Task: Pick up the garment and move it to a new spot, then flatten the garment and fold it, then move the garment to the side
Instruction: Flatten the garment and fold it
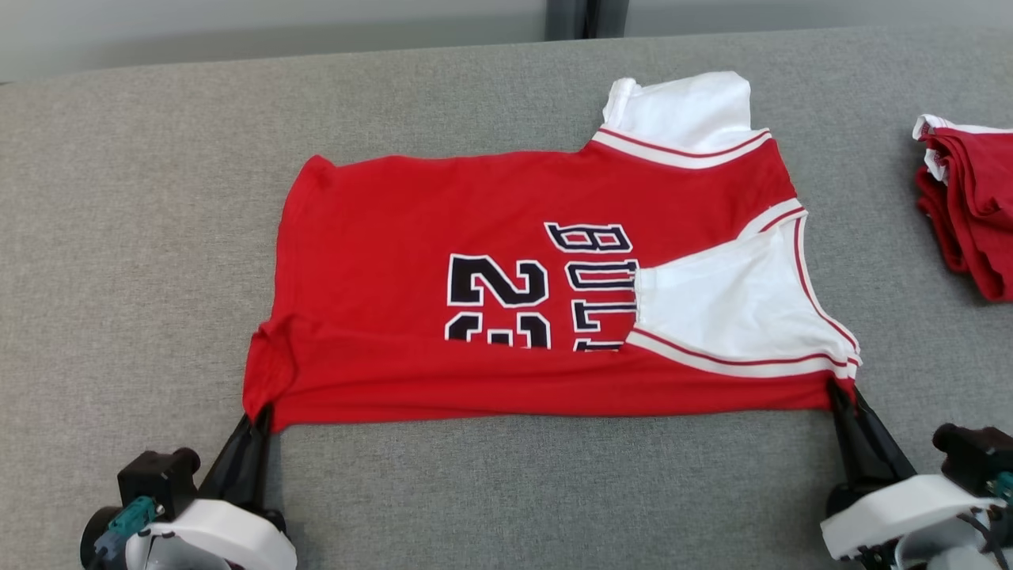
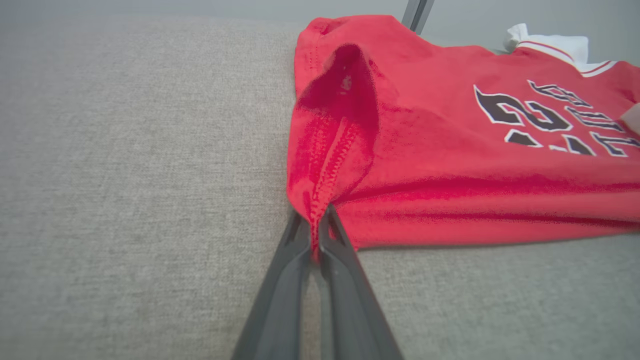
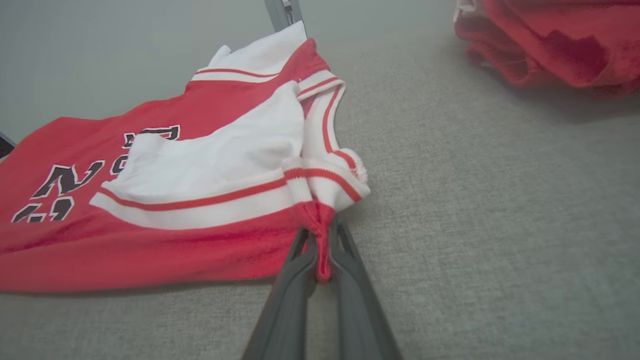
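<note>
1. Just beyond left claw (image 1: 259, 413) and right claw (image 1: 839, 393), find garment (image 1: 475, 198) spread on worktop (image 1: 119, 237), near edge doubled over.
2. Note each claw pinched shut on its own corner of that fold.
3. Open both claws and let go of the edge, leaving the garment on the worktop.

Red clothes pile (image 1: 969, 210) at right of grey fabric surface (image 1: 119, 237)

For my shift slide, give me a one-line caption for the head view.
The left claw and right claw shut on the near corners of a red jersey on grey fabric.
</note>
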Tool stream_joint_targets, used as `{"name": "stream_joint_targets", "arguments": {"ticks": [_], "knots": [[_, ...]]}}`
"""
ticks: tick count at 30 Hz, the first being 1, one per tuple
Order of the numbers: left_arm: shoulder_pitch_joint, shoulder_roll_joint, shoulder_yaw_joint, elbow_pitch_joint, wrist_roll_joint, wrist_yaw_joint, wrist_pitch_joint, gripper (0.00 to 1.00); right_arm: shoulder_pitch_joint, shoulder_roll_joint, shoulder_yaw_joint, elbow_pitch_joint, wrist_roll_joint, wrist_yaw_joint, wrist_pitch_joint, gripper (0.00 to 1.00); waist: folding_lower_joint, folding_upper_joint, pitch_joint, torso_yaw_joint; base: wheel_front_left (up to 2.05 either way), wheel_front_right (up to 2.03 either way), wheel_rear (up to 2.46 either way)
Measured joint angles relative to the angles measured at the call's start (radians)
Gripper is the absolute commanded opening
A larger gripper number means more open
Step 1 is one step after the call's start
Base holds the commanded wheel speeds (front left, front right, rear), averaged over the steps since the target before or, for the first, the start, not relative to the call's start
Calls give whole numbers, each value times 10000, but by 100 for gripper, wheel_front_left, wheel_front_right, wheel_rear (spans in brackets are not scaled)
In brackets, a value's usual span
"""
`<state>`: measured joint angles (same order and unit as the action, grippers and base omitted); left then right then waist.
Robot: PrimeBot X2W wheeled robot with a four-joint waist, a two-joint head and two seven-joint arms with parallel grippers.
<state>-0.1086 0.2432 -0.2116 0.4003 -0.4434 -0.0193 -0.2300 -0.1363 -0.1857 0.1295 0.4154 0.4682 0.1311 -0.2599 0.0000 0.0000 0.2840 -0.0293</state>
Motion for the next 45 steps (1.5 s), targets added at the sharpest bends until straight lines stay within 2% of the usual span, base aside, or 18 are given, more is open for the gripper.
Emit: {"name": "stream_joint_targets", "arguments": {"ticks": [8, 17, 18, 19, 20, 21, 33, 45], "knots": [[1381, 238, -94, -1523, -67, 407, 890, 0, 1619, -201, -562, -1448, 136, 15, 857, 0, 0, 0, -430, 181, 0, 0, 0], [2642, 205, -290, -2349, -514, 558, 1687, 0, 3474, 464, -1294, -2671, -31, 12, 1743, 0, 0, 0, -1080, 348, 0, 0, 0], [2704, 199, -303, -2368, -527, 558, 1712, 2, 3536, 516, -1302, -2729, -46, 10, 1808, 5, 0, 0, -1125, 352, 0, 0, 0], [2730, 201, -313, -2370, -568, 560, 1799, 2, 3574, 570, -1296, -2750, -88, 8, 1825, 5, 0, 0, -1154, 349, 0, 0, 0], [2741, 194, -314, -2385, -591, 577, 1806, 52, 3577, 598, -1296, -2771, -199, 6, 1848, 43, 0, 0, -1174, 340, 0, 0, 0], [2741, 186, -320, -2397, -593, 604, 1829, 100, 3558, 625, -1315, -2805, -244, -2, 1847, 100, 0, 0, -1191, 333, 0, 0, 0], [2051, -10, -35, -2920, 29, 1269, 336, 100, 2425, 717, -1785, -3643, -1302, -2, 1103, 100, 0, 0, -1238, 281, 0, 0, 0], [1425, 198, 88, -3066, 474, 1450, -35, 100, 1884, 585, -1730, -4320, -1747, -2, 1469, 100, 0, 0, -1200, 265, 0, 0, 0]]}}
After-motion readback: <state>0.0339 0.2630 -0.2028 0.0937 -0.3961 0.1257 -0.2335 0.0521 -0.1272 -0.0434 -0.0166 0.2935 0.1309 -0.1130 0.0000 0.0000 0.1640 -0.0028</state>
